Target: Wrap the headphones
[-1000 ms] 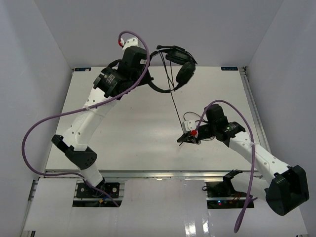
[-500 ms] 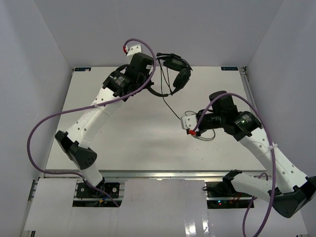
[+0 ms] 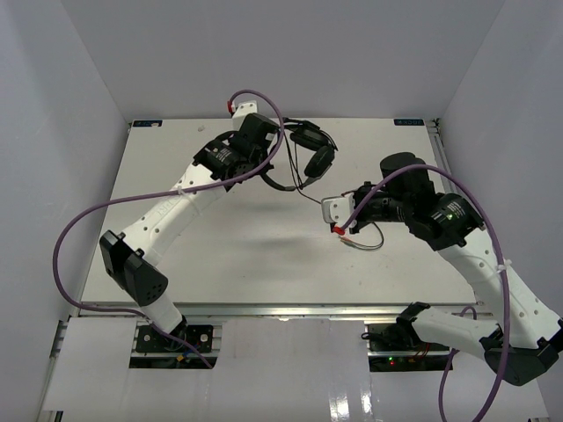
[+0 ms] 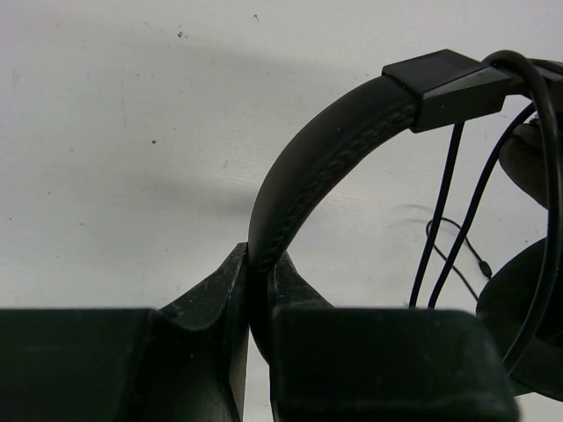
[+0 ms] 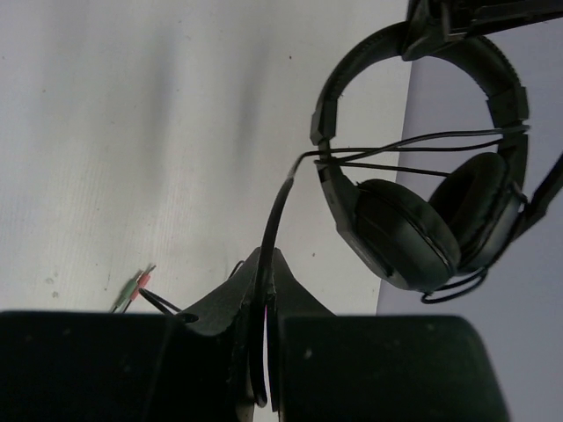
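The black headphones (image 3: pixel 312 151) hang above the far middle of the table. My left gripper (image 3: pixel 268 165) is shut on their headband (image 4: pixel 325 149), which rises from between the fingers (image 4: pixel 259 268) in the left wrist view. Both padded cups (image 5: pixel 405 229) hang side by side, and the thin dark cord (image 5: pixel 277 211) runs across them. My right gripper (image 3: pixel 325 200) is shut on the cord just right of the cups; in the right wrist view the cord passes between its jaws (image 5: pixel 266 264). The loose end lies looped on the table (image 3: pixel 365 239), with small green and pink plugs (image 5: pixel 134 288).
The white table (image 3: pixel 220 237) is boxed in by pale walls on the left, back and right. Thick purple robot cables (image 3: pixel 79 229) arch off both arms. A metal rail runs along the near edge (image 3: pixel 264 309).
The left arm has brought the headphones down and toward the near side. The right gripper has moved up and back toward them, so the stretch of cord between the two is shorter.
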Available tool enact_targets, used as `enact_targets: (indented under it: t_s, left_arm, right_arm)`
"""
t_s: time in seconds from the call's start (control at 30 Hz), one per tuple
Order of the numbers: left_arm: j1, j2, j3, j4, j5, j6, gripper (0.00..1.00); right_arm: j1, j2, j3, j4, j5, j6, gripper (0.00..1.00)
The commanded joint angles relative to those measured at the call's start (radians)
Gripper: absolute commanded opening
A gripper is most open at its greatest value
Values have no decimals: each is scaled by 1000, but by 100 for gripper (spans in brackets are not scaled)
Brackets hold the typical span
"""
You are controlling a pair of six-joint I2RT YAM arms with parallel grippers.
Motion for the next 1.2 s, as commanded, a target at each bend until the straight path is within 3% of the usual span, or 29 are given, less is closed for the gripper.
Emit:
enact_targets:
  t_s: [0.0, 0.27, 0.73, 1.17]
  left_arm:
    - [4, -81, -45, 88, 15, 3, 0]
    - [3, -110, -196, 137, 101, 14, 0]
    - [-16, -119, -270, 164, 313, 121, 0]
    - [-86, -169, -314, 180, 420, 198, 0]
  right_arm:
    - [15, 1, 66, 55, 75, 30, 8]
    - [32, 19, 42, 210, 191, 33, 9]
    - [47, -6, -167, 553, 370, -109, 11]
    - [39, 7, -202, 636, 319, -54, 21]
